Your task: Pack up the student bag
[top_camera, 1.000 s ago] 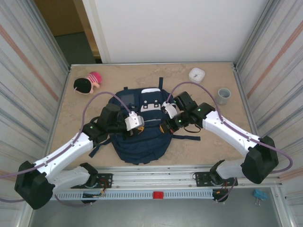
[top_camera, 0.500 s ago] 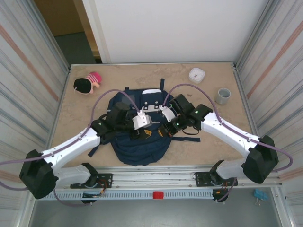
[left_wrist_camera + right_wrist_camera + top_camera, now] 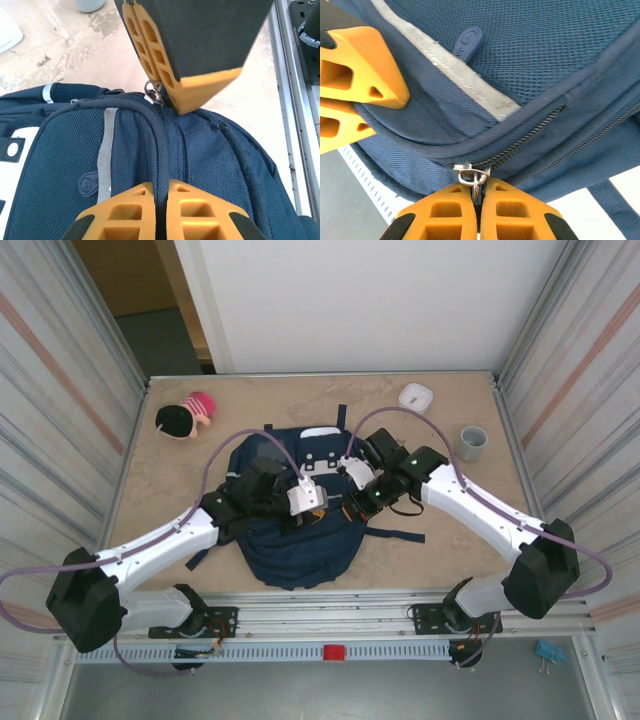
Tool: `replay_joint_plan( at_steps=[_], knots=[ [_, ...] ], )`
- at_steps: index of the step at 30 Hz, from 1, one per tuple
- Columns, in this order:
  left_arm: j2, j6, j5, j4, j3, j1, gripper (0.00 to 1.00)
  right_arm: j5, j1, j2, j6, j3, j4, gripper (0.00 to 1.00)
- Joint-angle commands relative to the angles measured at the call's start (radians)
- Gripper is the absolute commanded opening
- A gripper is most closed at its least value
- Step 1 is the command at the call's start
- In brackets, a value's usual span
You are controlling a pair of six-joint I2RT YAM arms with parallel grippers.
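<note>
The student bag [image 3: 300,550] lies mid-frame, and this looks like the zipper step. The right gripper [image 3: 476,192] is clenched on the metal zip pull [image 3: 470,176], and the left gripper [image 3: 161,192] pinches a ridge of the bag's fabric close by. Next, I reckon, the pull wants drawing along its track against taut cloth.

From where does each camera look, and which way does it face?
Top external: above and behind the bases, facing down on table and bag; both arms show.
Left wrist: on the left arm, facing along the bag's seam; own jaws below, shut on it; right jaws above.
Right wrist: on the right arm, facing the zipper; own jaws below, shut on its pull; left jaws at left.
Shared: wrist views both show the pull.
</note>
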State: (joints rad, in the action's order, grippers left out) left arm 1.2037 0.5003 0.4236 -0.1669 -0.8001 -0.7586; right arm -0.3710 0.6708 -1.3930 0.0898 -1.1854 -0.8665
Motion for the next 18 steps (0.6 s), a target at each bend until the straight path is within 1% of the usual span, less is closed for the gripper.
replay_joint_plan(
  at_steps=[1, 4, 9, 12, 16, 18],
  knots=[
    [-0.05, 0.034, -0.073, -0.118, 0.032, 0.037, 0.0, 0.108, -0.079, 0.002, -0.041, -0.048, -0.144, 0.0],
    [-0.082, 0.039, -0.065, -0.123, 0.044, 0.054, 0.0, 0.122, -0.099, -0.012, -0.047, -0.062, -0.151, 0.0],
    [-0.104, 0.05, -0.017, -0.131, 0.044, 0.06, 0.0, 0.134, -0.115, -0.048, -0.022, -0.074, -0.122, 0.0],
    [-0.095, 0.045, 0.021, -0.121, 0.044, 0.053, 0.0, 0.119, -0.116, -0.071, -0.005, -0.078, -0.098, 0.0],
    [-0.081, 0.023, 0.023, -0.089, 0.052, 0.045, 0.02, 0.077, -0.116, -0.062, 0.004, -0.064, -0.064, 0.0],
    [-0.079, 0.018, 0.025, -0.071, 0.061, 0.045, 0.02, 0.062, -0.119, -0.043, 0.01, -0.053, -0.057, 0.03]
  ],
)
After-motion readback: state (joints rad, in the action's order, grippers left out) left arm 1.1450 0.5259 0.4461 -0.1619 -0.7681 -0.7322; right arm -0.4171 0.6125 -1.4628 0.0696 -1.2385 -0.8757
